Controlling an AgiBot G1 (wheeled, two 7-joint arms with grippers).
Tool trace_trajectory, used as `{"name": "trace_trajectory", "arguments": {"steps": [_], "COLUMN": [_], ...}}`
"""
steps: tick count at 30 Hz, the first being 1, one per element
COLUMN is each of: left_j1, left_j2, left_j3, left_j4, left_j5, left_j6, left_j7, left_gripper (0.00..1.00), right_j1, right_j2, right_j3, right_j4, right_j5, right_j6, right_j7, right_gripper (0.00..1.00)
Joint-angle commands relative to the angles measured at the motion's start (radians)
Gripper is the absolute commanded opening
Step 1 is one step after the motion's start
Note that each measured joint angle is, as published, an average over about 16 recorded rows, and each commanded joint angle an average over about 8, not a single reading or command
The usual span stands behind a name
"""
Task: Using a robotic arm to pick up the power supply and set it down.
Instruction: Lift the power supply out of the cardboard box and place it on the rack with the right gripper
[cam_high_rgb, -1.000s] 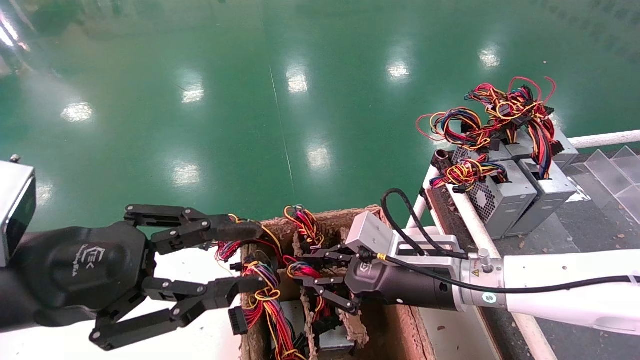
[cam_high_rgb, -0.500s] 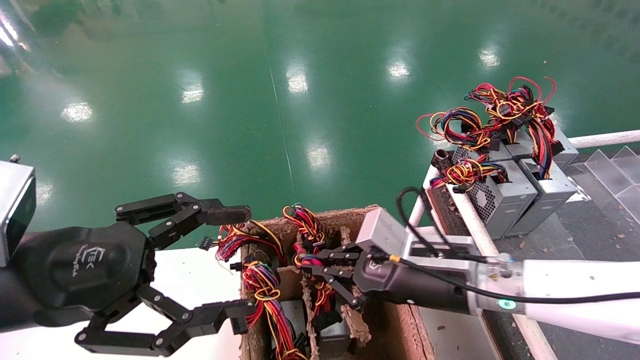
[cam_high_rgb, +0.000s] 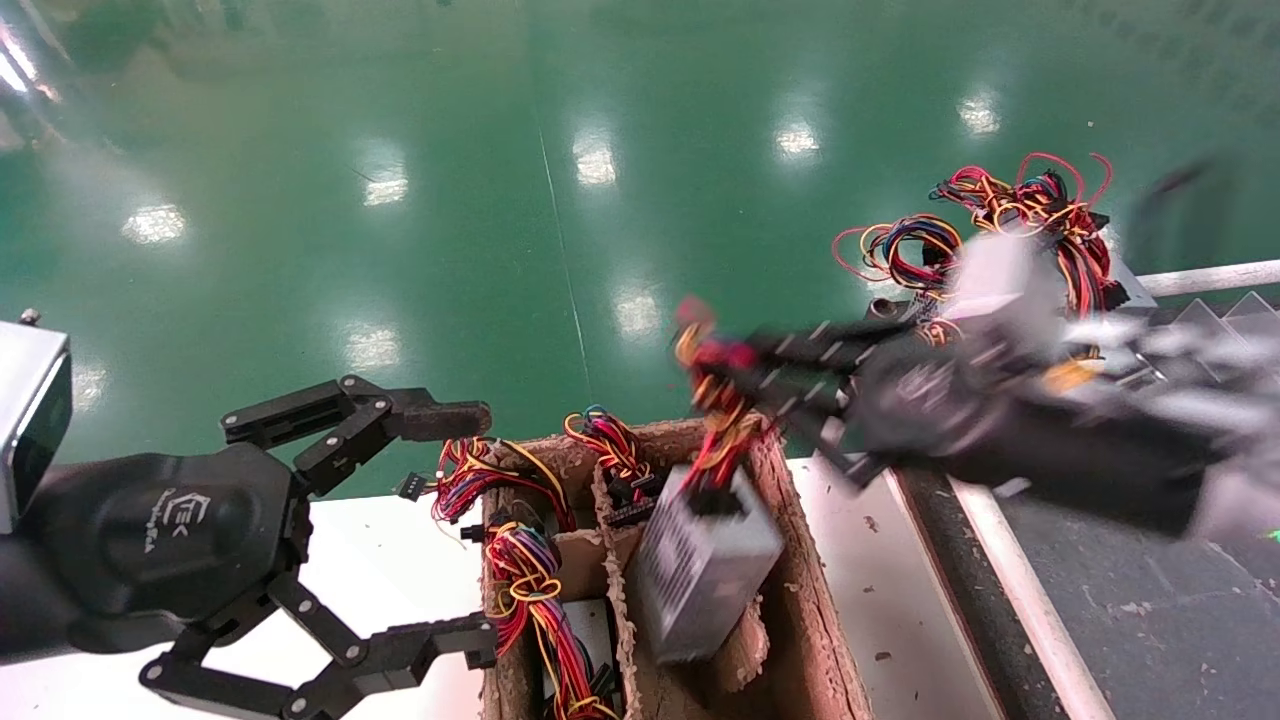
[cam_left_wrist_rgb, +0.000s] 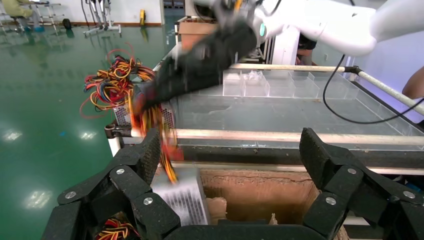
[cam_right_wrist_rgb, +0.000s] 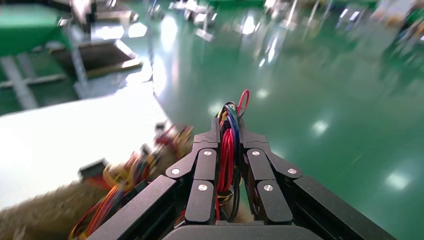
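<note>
Pick done, I judge: my right black multi-link hand (cam_high_rgb: 735, 385) clenched on red-yellow wire bundle (cam_right_wrist_rgb: 227, 150); silver-grey metal power supply box (cam_high_rgb: 700, 565) dangles tilted, lower end still inside brown cardboard carton (cam_high_rgb: 800, 560). Left black hand (cam_high_rgb: 440, 530) spread wide, idle, near carton's left side. Left to do: carry right, set down among grey power supplies with tangled wires (cam_high_rgb: 1010, 215) on far right table (cam_high_rgb: 1120, 590).

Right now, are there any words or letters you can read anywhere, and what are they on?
White logo and a small line of writing on the black wrist of the left gripper: too small to read for sure.
Right gripper, holding the power supply by its wires: blurred, nothing readable.
Nothing else shows any words or numbers.
</note>
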Motion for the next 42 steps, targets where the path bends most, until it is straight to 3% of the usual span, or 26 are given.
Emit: {"name": "trace_trajectory", "arguments": {"steps": [1, 10, 21, 27, 33, 42], "left_j1": [0.000, 0.000, 0.000, 0.000, 0.000, 0.000], "left_j2": [0.000, 0.000, 0.000, 0.000, 0.000, 0.000], "left_j3": [0.000, 0.000, 0.000, 0.000, 0.001, 0.001], "left_j4": [0.000, 0.000, 0.000, 0.000, 0.000, 0.000], "left_j5": [0.000, 0.000, 0.000, 0.000, 0.000, 0.000], "left_j6": [0.000, 0.000, 0.000, 0.000, 0.000, 0.000], "left_j7": [0.000, 0.000, 0.000, 0.000, 0.000, 0.000], "left_gripper": [1.00, 1.00, 1.00, 1.00, 1.00, 1.00], "right_j1": [0.006, 0.133, 0.190, 0.190, 0.170, 0.096], "right_j2": [0.030, 0.119, 0.226, 0.285, 0.344, 0.384], "right_j3": [0.037, 0.167, 0.217, 0.223, 0.204, 0.160], "right_j4": [0.001, -0.027, -0.046, -0.099, -0.189, -0.310], "right_j5": [0.044, 0.126, -0.071, -0.164, -0.229, -0.250], "right_j6": [-0.014, 0.040, 0.302, 0.395, 0.395, 0.303], "right_j7": [-0.017, -0.015, -0.058, -0.066, -0.071, -0.083], "right_gripper": [0.00, 0.00, 0.00, 0.00, 0.00, 0.00]}}
